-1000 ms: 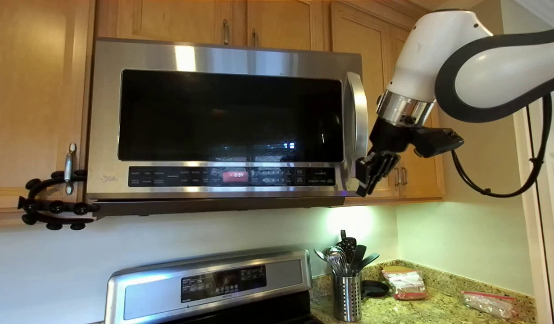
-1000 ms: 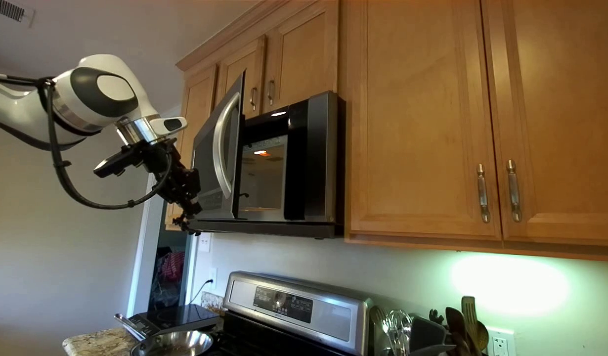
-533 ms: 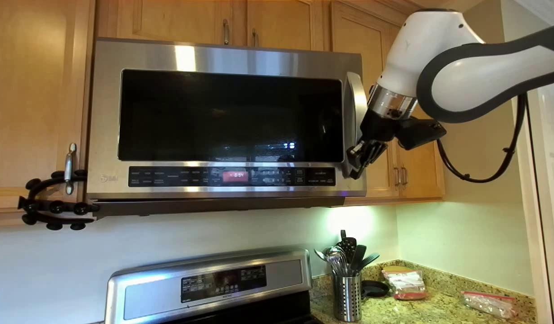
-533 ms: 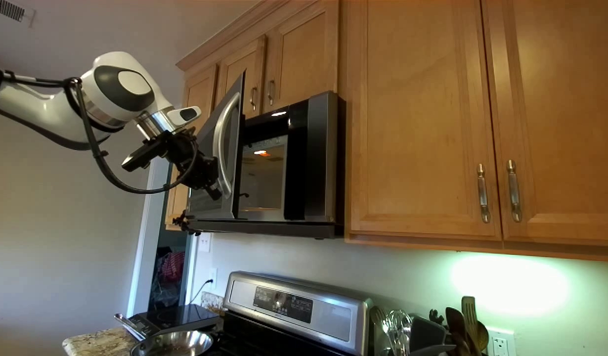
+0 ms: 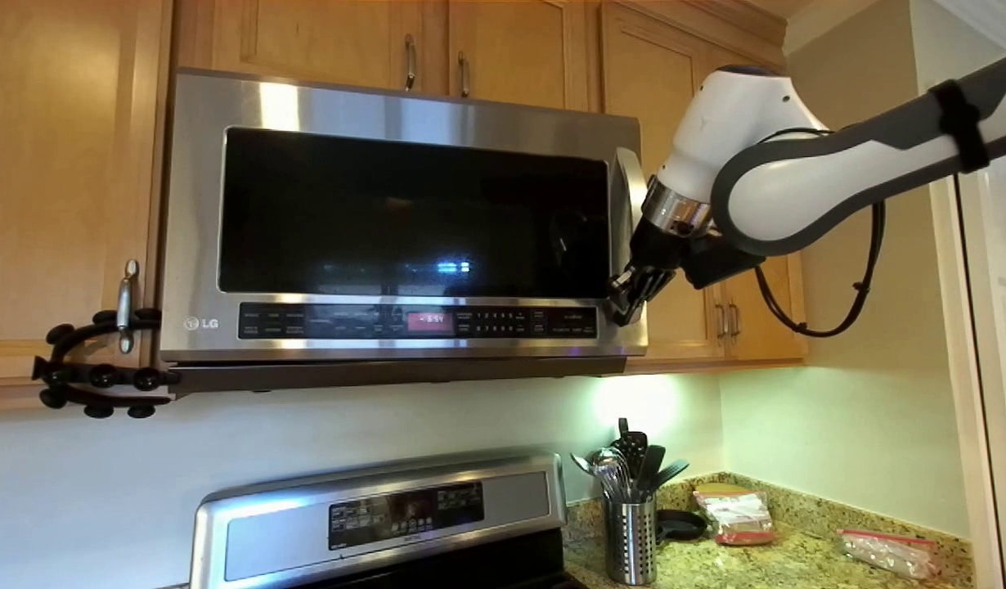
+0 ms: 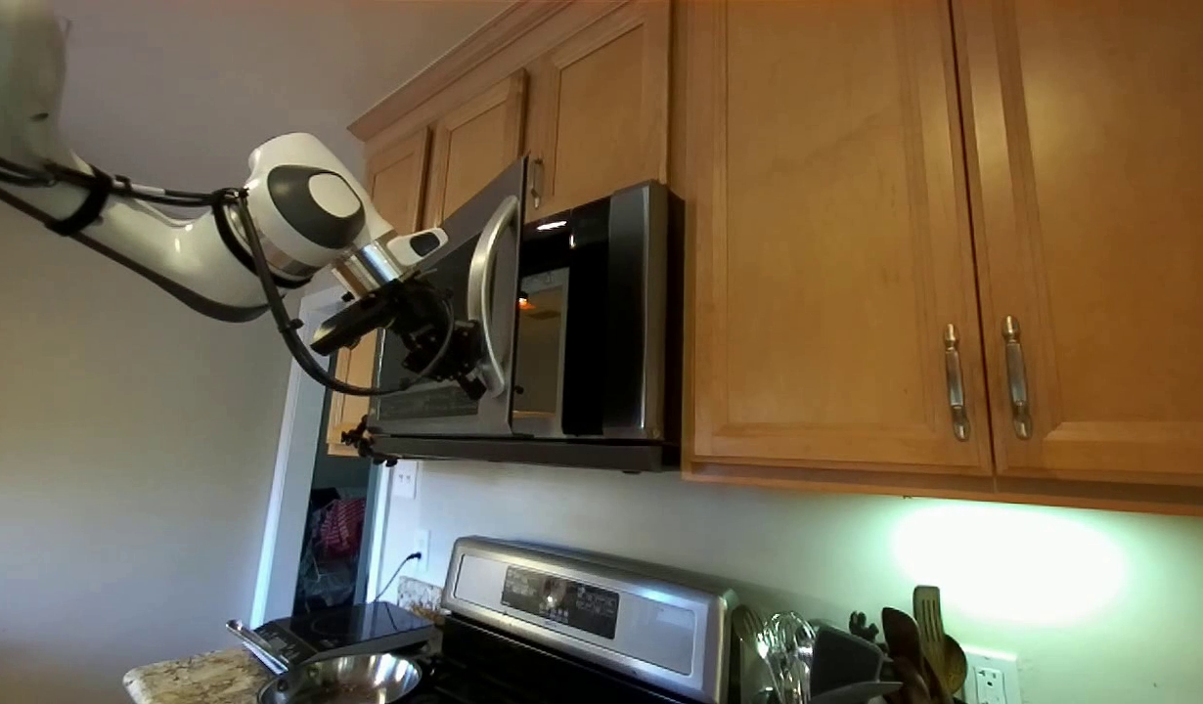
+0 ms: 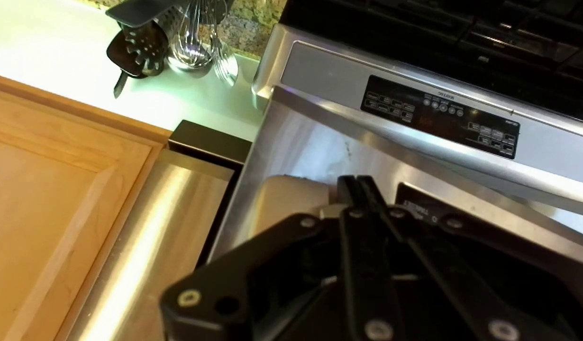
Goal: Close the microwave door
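The microwave door (image 5: pixel 413 217), steel-framed with dark glass, is partly open. In an exterior view its free edge stands off the microwave body, and the door (image 6: pixel 465 240) hides part of the cavity. The curved steel handle (image 5: pixel 635 192) is at the door's right edge; it also shows in the wrist view (image 7: pixel 287 201). My gripper (image 5: pixel 623 304) is shut and empty, at the lower end of the handle. In the wrist view the closed fingertips (image 7: pixel 356 180) are over the steel face, between handle and control strip. The exact contact point is hard to see.
The microwave body (image 6: pixel 633 323) is fixed under wooden cabinets (image 5: pixel 666 74). The stove's control panel (image 5: pixel 405 511) is below. A utensil holder (image 5: pixel 631 540) stands on the counter to the right. A black flexible tripod (image 5: pixel 102 376) hangs from a cabinet handle at the left.
My gripper has moved to the handle's lower end and on toward the microwave. The door has swung inward over the last half second, and the gap to the body is narrower.
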